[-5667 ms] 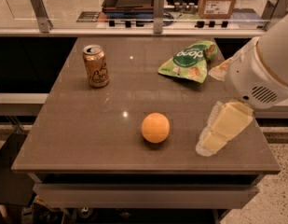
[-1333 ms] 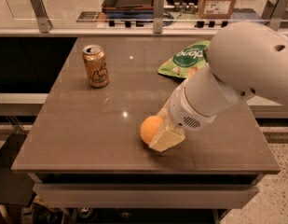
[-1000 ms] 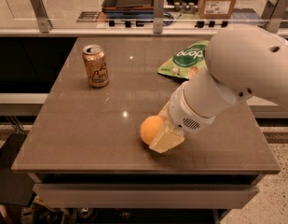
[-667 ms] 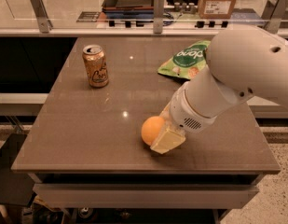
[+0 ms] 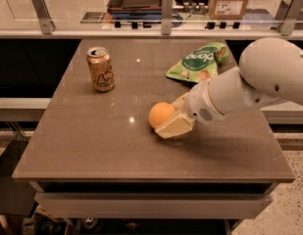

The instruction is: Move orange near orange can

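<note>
orange (image 5: 160,114): plain orange, clasped by cream gripper (image 5: 173,121) over grey-brown table (image 5: 92,131). orange can (image 5: 101,69): orange-gold, silver top, dark lettering. snack bag (image 5: 197,61): green, white lettering.

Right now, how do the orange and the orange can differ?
Shape: the orange is a plain smooth ball; the orange can is an upright cylinder with a silver top and dark lettering. State: the hand, over the middle of the table, grips the orange; the orange can stands free at the rear left. Both are orange-toned.
</note>
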You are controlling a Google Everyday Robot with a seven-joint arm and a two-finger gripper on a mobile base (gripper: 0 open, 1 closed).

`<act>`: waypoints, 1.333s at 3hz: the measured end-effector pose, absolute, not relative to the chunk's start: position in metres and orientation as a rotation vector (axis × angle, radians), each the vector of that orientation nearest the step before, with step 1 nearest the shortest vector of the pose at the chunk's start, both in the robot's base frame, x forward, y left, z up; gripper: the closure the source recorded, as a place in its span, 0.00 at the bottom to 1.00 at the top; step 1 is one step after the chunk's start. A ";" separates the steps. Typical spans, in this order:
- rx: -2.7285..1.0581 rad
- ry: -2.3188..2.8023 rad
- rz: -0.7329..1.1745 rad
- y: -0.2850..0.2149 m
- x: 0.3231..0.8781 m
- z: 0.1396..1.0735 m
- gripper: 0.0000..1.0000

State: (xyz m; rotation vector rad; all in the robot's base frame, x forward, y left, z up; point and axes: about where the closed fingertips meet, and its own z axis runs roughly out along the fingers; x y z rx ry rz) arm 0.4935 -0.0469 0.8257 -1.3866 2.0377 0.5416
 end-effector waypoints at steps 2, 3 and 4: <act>-1.239 1.932 0.623 -0.032 0.547 0.838 1.00; -1.241 1.886 0.623 -0.001 0.577 0.846 1.00; -1.245 1.880 0.620 0.004 0.580 0.845 1.00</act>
